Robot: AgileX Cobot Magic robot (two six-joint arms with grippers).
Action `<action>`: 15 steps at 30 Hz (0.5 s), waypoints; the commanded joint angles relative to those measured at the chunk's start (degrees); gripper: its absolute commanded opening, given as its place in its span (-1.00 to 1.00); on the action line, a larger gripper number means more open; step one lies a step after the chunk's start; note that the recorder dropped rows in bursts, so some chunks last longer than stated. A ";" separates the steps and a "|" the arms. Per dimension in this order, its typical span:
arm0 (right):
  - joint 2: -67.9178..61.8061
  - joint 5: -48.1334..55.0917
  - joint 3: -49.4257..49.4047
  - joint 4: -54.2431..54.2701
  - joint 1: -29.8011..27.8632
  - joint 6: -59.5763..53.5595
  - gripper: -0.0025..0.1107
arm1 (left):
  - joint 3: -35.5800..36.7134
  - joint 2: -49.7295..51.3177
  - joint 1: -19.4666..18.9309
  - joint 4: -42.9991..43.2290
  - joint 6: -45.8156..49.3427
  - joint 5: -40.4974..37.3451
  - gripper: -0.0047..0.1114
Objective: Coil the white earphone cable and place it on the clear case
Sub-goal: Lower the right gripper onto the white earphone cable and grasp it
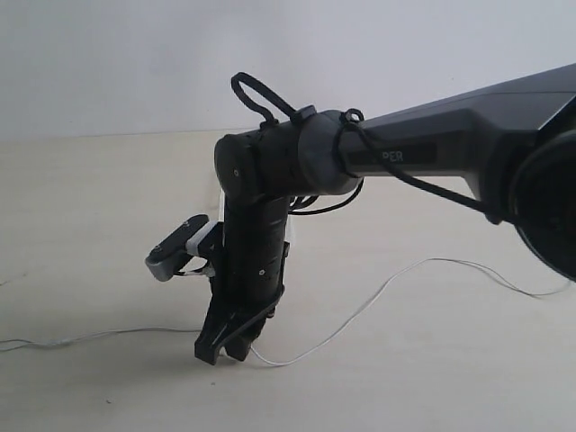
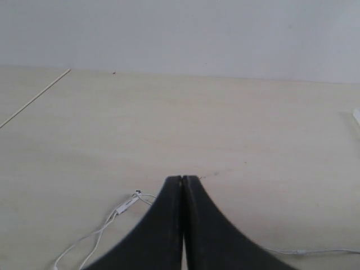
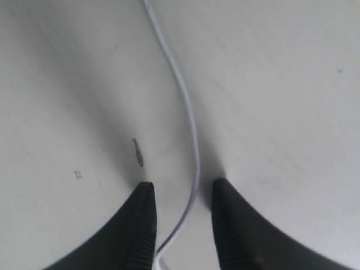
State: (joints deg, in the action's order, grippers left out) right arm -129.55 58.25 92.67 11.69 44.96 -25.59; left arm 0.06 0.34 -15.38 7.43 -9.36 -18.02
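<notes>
The white earphone cable (image 1: 360,315) lies loosely across the pale table, running from the left edge past the middle and off to the right. My right gripper (image 1: 225,349) points straight down at the table, right over the cable. In the right wrist view this gripper (image 3: 183,188) is open, with the cable (image 3: 188,112) passing between its two fingers, untouched by either. My left gripper (image 2: 183,179) is shut with nothing in it. Below and ahead of it on the table lies the inline remote (image 2: 126,205). The clear case is not plainly in view.
The right arm (image 1: 432,153) reaches in from the right across the middle of the exterior view, with black robot cables (image 1: 261,94) looped over its wrist. A small whitish edge (image 2: 356,115) shows at the border of the left wrist view. A pale wall stands behind the table.
</notes>
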 commanded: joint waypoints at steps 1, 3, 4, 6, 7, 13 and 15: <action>-0.33 -0.23 0.39 -1.08 0.07 0.35 -0.73 | -0.06 -0.34 -0.16 -0.17 0.24 0.25 -0.92; -0.23 -0.01 0.39 -2.59 0.07 0.44 -0.95 | -0.06 -0.34 -0.16 -0.17 0.24 0.25 -0.92; 0.04 -0.01 0.39 -3.11 0.07 0.44 -0.96 | -0.06 -0.34 -0.16 -0.17 0.24 0.25 -0.92; 0.89 -0.01 0.39 -4.05 0.07 0.44 -0.96 | -0.06 -0.34 -0.16 -0.17 0.24 0.25 -0.92; 1.59 -0.01 0.39 -4.36 0.07 0.15 -0.96 | -0.06 -0.34 -0.16 -0.17 0.24 0.25 -0.92; 9.49 -2.15 0.39 -4.87 0.07 0.15 -0.96 | -0.06 -0.34 -0.16 -0.17 0.24 0.25 -0.92; 12.64 -3.30 0.39 -4.87 0.07 0.15 -0.96 | -0.06 -0.34 -0.16 -0.17 0.24 0.25 -0.92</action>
State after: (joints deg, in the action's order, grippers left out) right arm -121.37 56.51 92.67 7.37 44.96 -25.25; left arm 0.06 0.34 -15.38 7.43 -9.36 -18.02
